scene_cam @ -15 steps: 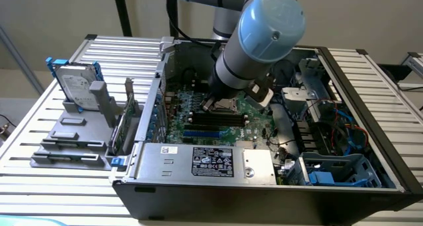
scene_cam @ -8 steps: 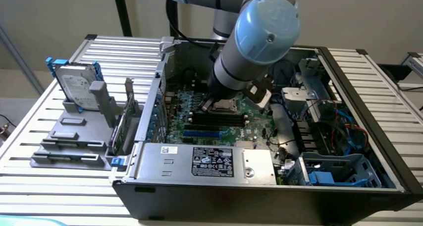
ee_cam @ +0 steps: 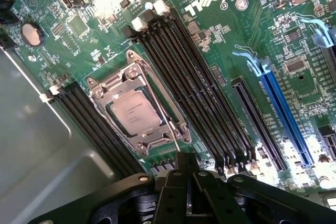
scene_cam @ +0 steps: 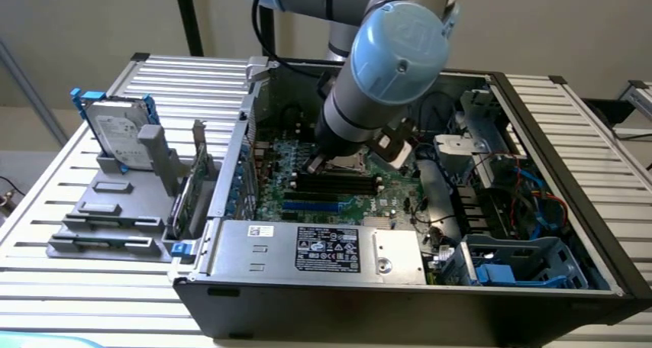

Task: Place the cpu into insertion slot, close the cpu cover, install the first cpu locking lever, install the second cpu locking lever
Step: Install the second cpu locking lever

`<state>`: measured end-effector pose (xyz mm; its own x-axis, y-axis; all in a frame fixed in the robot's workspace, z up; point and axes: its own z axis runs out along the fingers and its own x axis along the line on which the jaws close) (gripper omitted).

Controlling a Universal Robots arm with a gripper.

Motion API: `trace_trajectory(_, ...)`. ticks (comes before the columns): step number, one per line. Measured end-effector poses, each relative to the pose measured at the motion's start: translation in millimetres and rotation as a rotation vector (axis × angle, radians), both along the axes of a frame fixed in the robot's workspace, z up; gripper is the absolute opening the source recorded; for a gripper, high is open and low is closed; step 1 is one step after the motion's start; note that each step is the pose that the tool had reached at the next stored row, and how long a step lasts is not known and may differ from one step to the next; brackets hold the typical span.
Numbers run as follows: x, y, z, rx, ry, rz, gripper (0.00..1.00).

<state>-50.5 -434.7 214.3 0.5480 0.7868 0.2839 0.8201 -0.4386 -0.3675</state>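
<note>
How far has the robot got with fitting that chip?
Done: the cpu sits in the slot, and the cover lies closed around it. In hand: nothing; the gripper is shut and empty, just above the board beside the socket. Left: I can't tell whether either locking lever is latched.

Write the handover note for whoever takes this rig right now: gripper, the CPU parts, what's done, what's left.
Gripper: shut, holding nothing, poised above the motherboard close to the socket.
Cpu: seated flat in the insertion slot, between the two banks of black memory slots.
Cpu cover: down over the chip, its frame around the metal top.
Done: chip placed, cover closed, as far as the wrist view shows.
Left: the two locking levers. A thin lever lies along one side of the cover, but I cannot tell whether either is latched; check both.
</note>
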Motion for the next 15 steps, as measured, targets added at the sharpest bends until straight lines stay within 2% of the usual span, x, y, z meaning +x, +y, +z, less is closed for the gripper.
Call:
trace_trajectory(4, -2.4, 1.9, -4.3, 0.0001, -0.0088, -0.006, 0.11)
trace_trajectory(11, -8.4, 7.5, -11.0, -0.0004, -0.0188, -0.013, 0.11)
trace_trajectory(15, -8.6, 8.5, -15.0, -0.0047, -0.0283, -0.017, 0.11)
